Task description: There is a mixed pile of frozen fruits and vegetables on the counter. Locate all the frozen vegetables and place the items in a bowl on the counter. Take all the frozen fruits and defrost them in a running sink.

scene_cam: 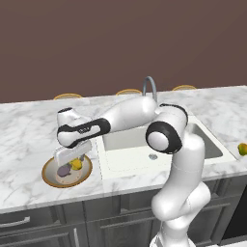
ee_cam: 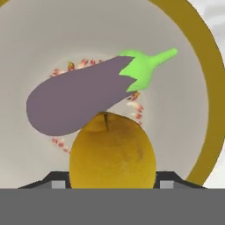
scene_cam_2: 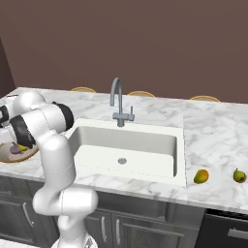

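Rendered kitchen, home-type. White marble tabletop (scene_cam_2: 213, 145) w/ grey veins runs wall to wall, dark grey cabinets (scene_cam: 43, 222) w/ bar handles below. Wide white sink (scene_cam_2: 127, 145) set into it, round drain, tall curved grey tap (scene_cam_2: 117, 99) behind. Plain brown wall at back. Food on top: fruits (scene_cam_2: 201, 176) near front edge, bowl (scene_cam: 66, 172) w/ veg beside sink.

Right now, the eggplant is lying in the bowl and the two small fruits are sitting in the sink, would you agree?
Not quite: the eggplant does lie in the bowl, but the two fruits sit on the counter right of the sink, as the right base view shows.
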